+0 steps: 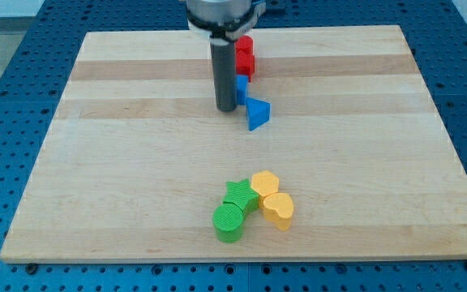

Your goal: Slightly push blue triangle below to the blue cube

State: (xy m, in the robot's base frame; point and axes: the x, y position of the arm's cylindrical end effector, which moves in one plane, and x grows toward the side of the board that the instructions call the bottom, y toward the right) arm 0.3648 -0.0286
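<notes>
The blue triangle [258, 113] lies on the wooden board near the view's top centre. The blue cube [241, 88] sits just above and left of it, partly hidden by my rod. My tip [225, 108] rests on the board right beside the cube's left side and a little left of the triangle.
A red block [244, 55] stands above the blue cube, partly behind the rod. Near the view's bottom centre sits a cluster: a green star [240, 195], a green cylinder [229, 222], a yellow hexagon [264, 183] and a yellow heart [279, 209]. The board [120, 162] ends at a blue pegboard.
</notes>
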